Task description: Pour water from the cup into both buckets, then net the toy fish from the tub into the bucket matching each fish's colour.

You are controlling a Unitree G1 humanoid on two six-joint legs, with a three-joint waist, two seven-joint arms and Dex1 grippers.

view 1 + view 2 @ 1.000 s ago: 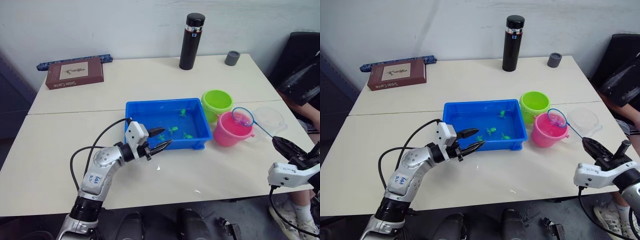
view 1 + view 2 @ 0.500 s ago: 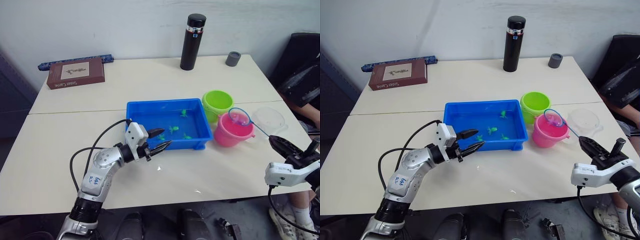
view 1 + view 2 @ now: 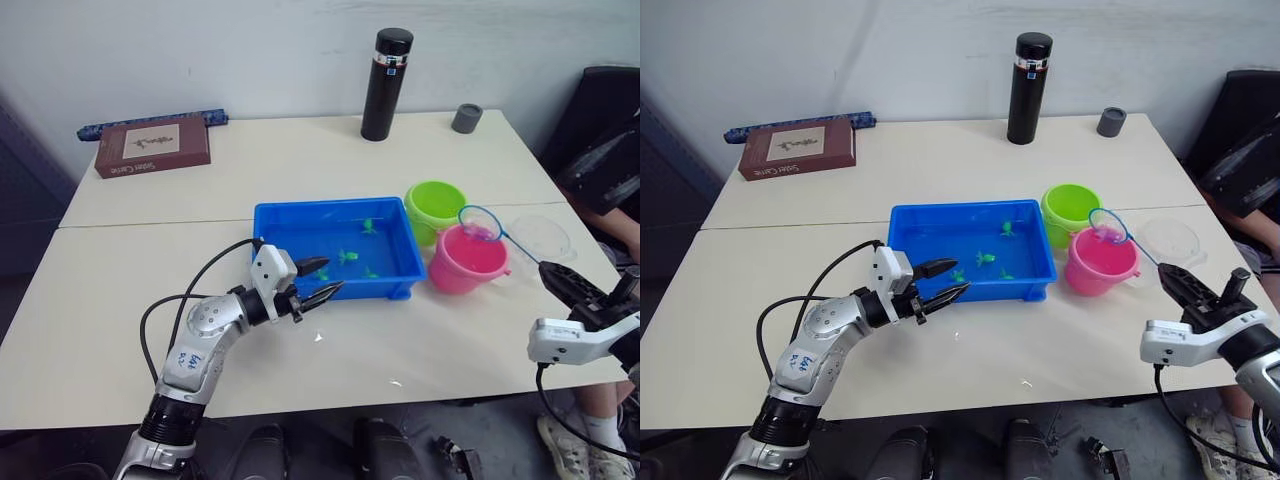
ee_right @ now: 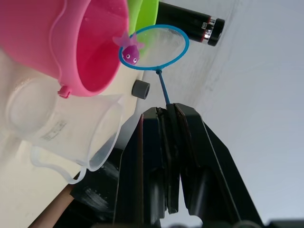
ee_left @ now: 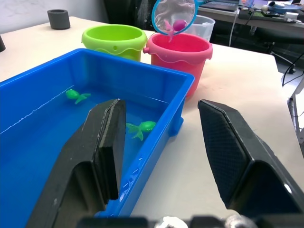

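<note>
R gripper (image 3: 1171, 274) clamped on thin blue handle of net (image 4: 154, 46), fingers together around it; arm sits at table's (image 3: 140, 290) right front edge. Net hoop held above far rim of pink bucket (image 3: 464, 259), tilted, w/ one pink fish (image 4: 129, 51) lying in the mesh at hoop's edge. L gripper (image 3: 322, 281) has fingers apart, holding nothing, hovering just above near-left corner of blue tub (image 3: 290, 216); in L wrist view one finger is over the water, the other outside the tub's front wall. Tub holds shallow water + several green fish (image 3: 346, 257) spread mid to right side; exact count can't tell. Lime green bucket (image 3: 436, 205) stands just behind pink one, touching or nearly so, both just right of tub. Clear cup (image 3: 541, 236) upright on table just right of pink bucket, near table edge. Farther back: tall black flask (image 3: 385, 83) and small grey cup (image 3: 465, 118) by the wall; brown book (image 3: 151, 146) at back left w/ a blue strip (image 3: 150, 123) behind it.
</note>
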